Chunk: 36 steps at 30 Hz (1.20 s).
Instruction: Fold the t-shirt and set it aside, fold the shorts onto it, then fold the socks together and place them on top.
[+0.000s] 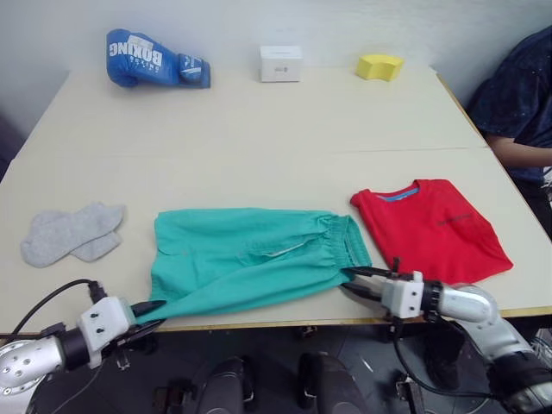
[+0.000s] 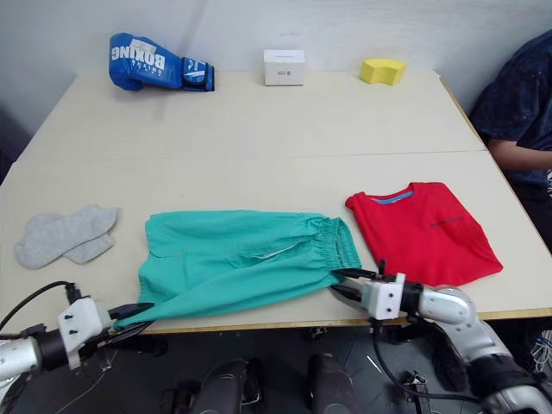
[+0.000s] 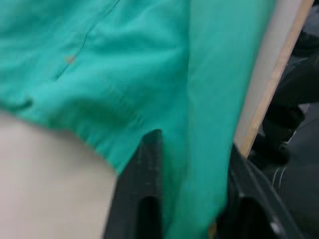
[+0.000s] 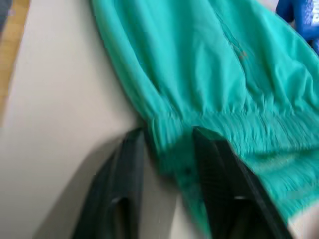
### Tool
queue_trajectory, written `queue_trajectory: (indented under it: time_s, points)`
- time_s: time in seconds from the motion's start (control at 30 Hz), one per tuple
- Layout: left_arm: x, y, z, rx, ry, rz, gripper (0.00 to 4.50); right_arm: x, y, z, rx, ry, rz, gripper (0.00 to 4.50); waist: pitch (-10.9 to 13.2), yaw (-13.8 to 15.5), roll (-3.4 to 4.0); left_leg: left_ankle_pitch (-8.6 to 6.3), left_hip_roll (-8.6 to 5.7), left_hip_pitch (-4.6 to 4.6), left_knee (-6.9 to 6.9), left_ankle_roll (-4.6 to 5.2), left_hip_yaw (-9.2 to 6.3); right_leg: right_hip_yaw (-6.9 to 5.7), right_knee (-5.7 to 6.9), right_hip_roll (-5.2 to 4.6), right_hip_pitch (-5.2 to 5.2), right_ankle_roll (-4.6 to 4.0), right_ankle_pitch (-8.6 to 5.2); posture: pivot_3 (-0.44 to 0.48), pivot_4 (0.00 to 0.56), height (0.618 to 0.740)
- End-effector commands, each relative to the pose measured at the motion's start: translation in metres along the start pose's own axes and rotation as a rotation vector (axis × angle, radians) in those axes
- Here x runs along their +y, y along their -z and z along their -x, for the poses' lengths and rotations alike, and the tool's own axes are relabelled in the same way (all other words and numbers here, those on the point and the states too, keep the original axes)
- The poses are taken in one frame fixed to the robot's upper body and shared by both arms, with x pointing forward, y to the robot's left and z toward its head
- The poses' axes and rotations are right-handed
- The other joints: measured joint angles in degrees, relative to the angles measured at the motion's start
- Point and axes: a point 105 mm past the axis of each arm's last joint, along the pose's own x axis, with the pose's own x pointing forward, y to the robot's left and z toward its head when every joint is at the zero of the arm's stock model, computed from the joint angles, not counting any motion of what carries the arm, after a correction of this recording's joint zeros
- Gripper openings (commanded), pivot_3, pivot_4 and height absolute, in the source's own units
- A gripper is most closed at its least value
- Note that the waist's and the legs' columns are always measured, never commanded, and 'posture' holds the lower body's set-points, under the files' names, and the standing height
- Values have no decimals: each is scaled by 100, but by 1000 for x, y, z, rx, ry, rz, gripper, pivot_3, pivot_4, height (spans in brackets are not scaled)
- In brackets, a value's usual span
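Shorts (image 1: 250, 259) lay flat on the worktop (image 1: 259, 129), long axis running left to right along the near edge, waistband toward the right. Each hand sat at one near corner: the left hand (image 1: 148, 308) at the leg hem by the worktop's front edge, the right hand (image 1: 362, 280) at the near end of the gathered waistband. Both pointed inward along that long axis, so the cloth stretched between them, and neither hand was clearly nearer to its corner. In the wrist views each hand's two black fingers straddled a fold of teal cloth, so both looked to be pinching the shorts rather than spread empty.

The shorts were teal-green, soft and lightly creased, with a pucker of elastic at the waist and a slit of paler lining near the middle. The near edge ran slanted, lower at the left, overhanging the front edge slightly there.

Folded into a neat rectangle, the t-shirt (image 1: 431, 228) rested just right of the waistband, apparently set aside already. The socks (image 1: 69, 233) lay loosely overlapped, well left of the shorts. Judging from this, folding the shorts was the step in hand.
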Motion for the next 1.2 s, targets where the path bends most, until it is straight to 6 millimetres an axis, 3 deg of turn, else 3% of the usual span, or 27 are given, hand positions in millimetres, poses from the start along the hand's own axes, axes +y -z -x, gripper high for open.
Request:
queue_trajectory:
  time_s: [0.03, 0.1, 0.13, 0.2, 0.23, 0.3, 0.4, 0.43, 0.47, 0.57, 0.67, 0.73, 0.83, 0.97, 1.07, 1.2]
  points:
    - [-6, -20, 26, -47, 106, 165, 1622, -9, -32, 10, -78, 19, -144, 2911, -3, 22, -4, -3, 2, 4, -1, -3, -3, -1, -3, 2, 4, -4, -2, 0, 150, 740]
    - [-10, -33, 37, -93, 178, 244, 1622, -12, -48, 13, -113, 17, -265, 2911, -2, 29, -4, -3, 6, 1, -3, -3, -5, -1, -3, 5, 0, -11, -6, 0, 150, 740]
    - [-1, -49, 39, -173, 170, 262, 1429, -19, -60, 10, -154, 43, -328, 2802, -2, 34, -1, -3, 9, 2, -2, -4, -8, -2, -2, 7, 1, -21, -12, 0, 150, 740]
    - [10, -70, 35, -260, 175, 261, 1023, -28, -76, 1, -207, 76, -401, 2273, -6, 46, 4, -1, 10, 6, -7, -6, -11, 1, -5, 7, 3, -116, -66, 0, 150, 740]
    - [13, -75, 29, -265, 195, 241, 683, -31, -80, -6, -218, 88, -403, 1841, -7, 57, 2, 0, 10, 7, -8, -9, -15, 1, -5, 10, 5, -122, -70, 0, 150, 740]
    - [14, -77, 7, -246, 234, 179, 63, -34, -80, -21, -205, 124, -396, 1208, -15, 70, 11, 5, 11, 7, -9, -18, -23, -8, -12, 13, -7, -126, -72, 0, 150, 740]
    - [10, -86, -36, -296, 270, 127, 0, -36, -69, -48, -156, 250, -380, 137, -53, 87, 25, 6, 2, 13, -57, -21, -6, -9, -63, 12, 2, -109, -56, 0, 150, 740]
    - [9, -87, -53, -311, 267, 105, 0, -35, -65, -59, -134, 289, -359, 61, -61, 88, 24, 11, -10, 11, -73, -25, -1, -4, -63, 6, 10, -88, -37, 0, 150, 740]
    - [11, -87, -72, -321, 233, 74, 0, -31, -62, -71, -120, 319, -354, 61, -69, 84, 18, 31, -24, 12, -82, -54, 2, -1, -58, -2, 2, -10, 8, 0, 150, 740]
    - [9, -89, -112, -332, 188, 62, 0, -26, -52, -94, -78, 397, -342, 61, -80, 63, 4, 33, -26, -22, -79, -50, 19, -7, -57, 11, -26, -5, 10, 0, 150, 740]
    - [2, -68, -145, -201, 144, -47, 0, -28, -29, -87, -4, 510, -326, 61, -83, 31, -1, 53, -19, -47, -68, -15, 31, -10, -53, 31, -46, 5, 15, 0, 150, 740]
    - [2, -59, -154, -174, 89, -60, 0, -22, -14, -77, 48, 527, -314, 61, -84, 47, -2, 51, -22, -41, -67, -12, 34, -11, -61, 27, -45, 8, 16, 0, 150, 740]
    - [9, -48, -159, -157, -37, -19, 0, -18, 16, -44, 189, 528, -239, 61, -105, 75, 1, 34, -23, -27, -67, -33, 22, -3, -63, 10, -25, 18, 22, 0, 150, 740]
    - [8, -39, -158, -137, -64, 5, 0, -38, 32, -6, 212, 657, -274, 61, -149, 69, 27, 13, -6, 54, -95, 7, 15, -6, -125, 21, 81, 16, 38, 0, 150, 740]
    - [6, -52, -154, -230, -37, -6, 0, -46, 23, 2, 145, 670, -310, 61, -181, 60, 69, 15, 13, 56, -109, 3, 18, 2, -154, 40, 82, 3, 41, 0, 150, 740]
    - [1, -99, -139, -455, 77, -7, 0, -78, -28, -8, -98, 694, -389, 61, -177, 36, 71, 20, 21, 49, -104, -32, 19, 2, -85, 43, 39, -19, 16, 0, 150, 740]
